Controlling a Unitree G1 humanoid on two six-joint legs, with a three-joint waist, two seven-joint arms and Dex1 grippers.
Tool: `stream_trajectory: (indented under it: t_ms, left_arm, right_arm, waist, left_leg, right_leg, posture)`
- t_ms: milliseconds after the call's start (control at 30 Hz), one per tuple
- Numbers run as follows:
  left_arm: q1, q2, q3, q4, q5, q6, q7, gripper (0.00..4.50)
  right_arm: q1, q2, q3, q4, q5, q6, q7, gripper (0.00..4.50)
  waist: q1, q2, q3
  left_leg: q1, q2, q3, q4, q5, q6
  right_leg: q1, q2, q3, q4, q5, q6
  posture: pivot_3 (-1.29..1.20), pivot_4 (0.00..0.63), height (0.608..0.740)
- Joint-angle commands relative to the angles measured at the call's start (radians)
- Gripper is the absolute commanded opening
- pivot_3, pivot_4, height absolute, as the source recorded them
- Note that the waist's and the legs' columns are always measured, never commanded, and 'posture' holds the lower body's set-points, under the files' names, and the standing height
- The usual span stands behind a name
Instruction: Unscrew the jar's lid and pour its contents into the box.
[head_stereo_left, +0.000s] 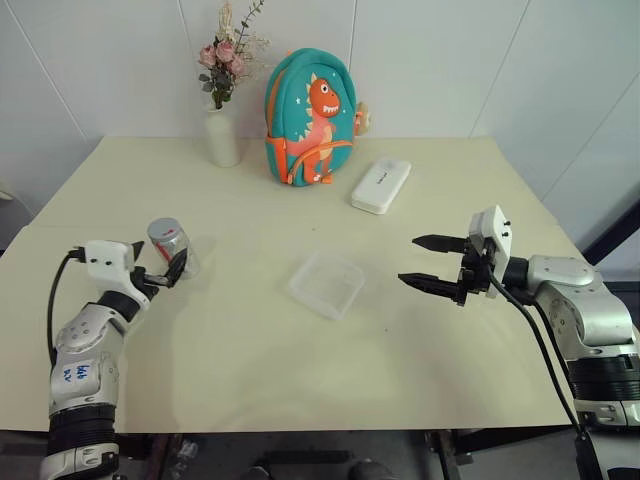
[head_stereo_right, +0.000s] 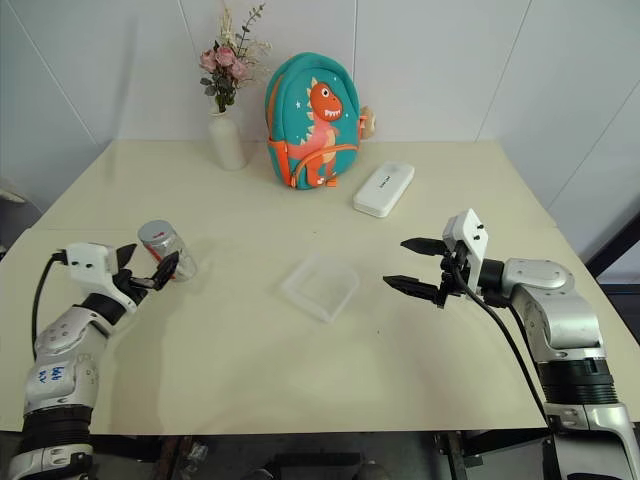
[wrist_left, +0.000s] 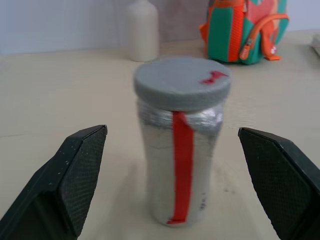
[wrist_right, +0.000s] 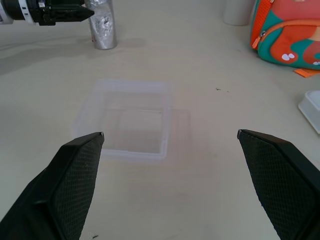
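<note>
**Left wrist view: jar between spread fingers, lid on**

Left gripper (head_stereo_left: 157, 265) spread wide at near left of table (head_stereo_left: 230, 350), one finger either side of jar (head_stereo_left: 172, 247), neither pad touching it; nothing grasped. Jar upright on table, silvery body with red strip down its side, grey lid (wrist_left: 182, 82) seated on top. Contents hidden behind silvery wall; cannot tell fill.

Right gripper (head_stereo_left: 432, 263) released too, fingers wide apart and empty, held above table at near right, pointing left toward box (head_stereo_left: 326, 284). Box near centre, between both grippers, well apart from jar; clear, shallow, nothing visible inside.

Farther back: white oblong case (head_stereo_left: 381, 185) right of centre, teal dinosaur backpack (head_stereo_left: 310, 118) at far edge, white vase (head_stereo_left: 223, 135) with flowers just left of backpack.
</note>
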Motion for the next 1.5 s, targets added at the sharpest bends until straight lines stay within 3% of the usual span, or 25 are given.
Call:
stream_trajectory:
  t_ms: [33,700,1133,1233,1433,1500]
  left_arm:
    - [-0.001,0.007,0.011,-0.02,0.005,-0.03,-0.001,4.47]
    - [-0.19,0.008,-0.019,0.289,0.038,-0.145,-0.036,4.47]
    - [-0.219,0.004,-0.036,0.338,0.034,-0.157,-0.062,4.47]
    - [-0.215,0.0,-0.035,0.333,0.032,-0.153,-0.063,3.84]
    - [-0.214,-0.007,-0.03,0.319,0.029,-0.196,-0.073,1.99]
    - [-0.212,-0.006,-0.028,0.315,0.025,-0.196,-0.079,1.98]
  right_arm:
    - [0.002,0.001,-0.029,-0.06,0.034,0.018,-0.026,4.5]
    - [-0.03,0.01,-0.011,-0.043,0.029,0.019,-0.067,4.5]
    - [-0.029,0.012,-0.01,-0.037,0.019,0.012,-0.077,4.5]
    - [-0.031,0.013,-0.01,-0.034,0.017,0.009,-0.078,4.5]
    - [-0.034,0.018,-0.009,-0.03,0.014,0.006,-0.079,4.5]
    - [-0.035,0.019,-0.008,-0.029,0.013,0.004,-0.078,4.5]
  waist:
    - [0.001,0.0,0.0]
    - [0.007,0.0,0.0]
    - [0.007,0.0,0.0]
    - [0.007,0.0,0.0]
    - [0.007,0.0,0.0]
    - [0.006,0.0,0.0]
  left_leg:
    - [0.0,0.0,0.0,0.0,0.0,0.0]
    - [-0.001,0.0,0.0,0.004,-0.001,0.001]
    - [-0.001,0.0,0.0,0.004,-0.001,0.001]
    - [-0.001,0.0,0.0,0.004,-0.001,0.001]
    - [-0.001,0.0,0.0,0.004,-0.001,0.001]
    - [-0.001,0.0,0.0,0.004,-0.001,0.001]
  right_leg:
    - [0.0,0.0,0.0,0.0,0.0,0.0]
    - [0.001,0.0,0.0,0.0,0.001,0.001]
    - [0.001,0.0,0.0,0.0,0.001,0.001]
    - [0.001,0.0,0.0,0.0,0.001,0.001]
    - [0.001,0.0,0.0,0.0,0.001,0.001]
    - [0.001,0.0,0.0,0.0,0.001,0.001]
  posture:
    - [0.0,0.15,0.74]
    - [0.0,0.15,0.74]
    - [0.0,0.15,0.74]
    - [0.0,0.15,0.74]
    - [0.0,0.15,0.74]
    - [0.0,0.15,0.74]
